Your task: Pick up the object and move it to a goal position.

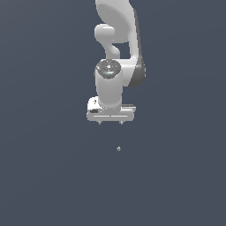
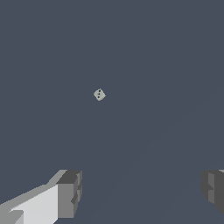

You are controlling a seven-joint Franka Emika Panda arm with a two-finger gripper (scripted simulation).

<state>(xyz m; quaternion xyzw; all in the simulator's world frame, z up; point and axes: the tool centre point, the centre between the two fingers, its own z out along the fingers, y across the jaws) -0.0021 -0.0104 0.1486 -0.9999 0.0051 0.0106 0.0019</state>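
Below the arm, the pincer (image 1: 110, 122) hangs wide apart, holding nothing. Nearer and a bit to the exterior view's right, the object (image 1: 118, 148) lies alone, well apart from the fingertips (image 2: 70, 192).

The exterior view looks from well back and high, straight at the arm (image 1: 115, 66), so the gripper (image 1: 110, 122) points toward the bottom of the frame. The wrist view sits just behind the fingers (image 2: 69, 193), looking past them at the plain floor. Both views share the object (image 1: 118, 148) (image 2: 99, 94) on that floor.
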